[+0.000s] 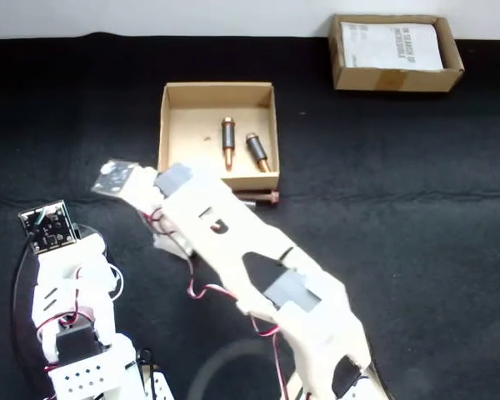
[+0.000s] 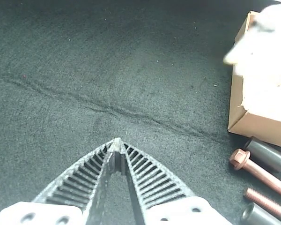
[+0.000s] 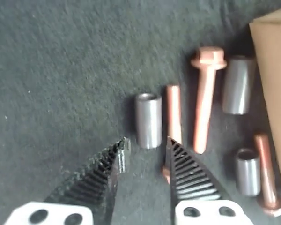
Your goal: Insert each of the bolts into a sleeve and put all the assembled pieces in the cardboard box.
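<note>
Cardboard box — two assembled pieces lie inside.

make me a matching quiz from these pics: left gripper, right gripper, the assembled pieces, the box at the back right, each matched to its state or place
Column 1
1. left gripper
2. right gripper
3. assembled pieces
4. back-right box

Column 2
a. holds white paper
b. shut, over bare black cloth
c. lying inside the near cardboard box
d. open, over loose bolts and sleeves

Pairs: 1-b, 2-d, 3-c, 4-a
</note>
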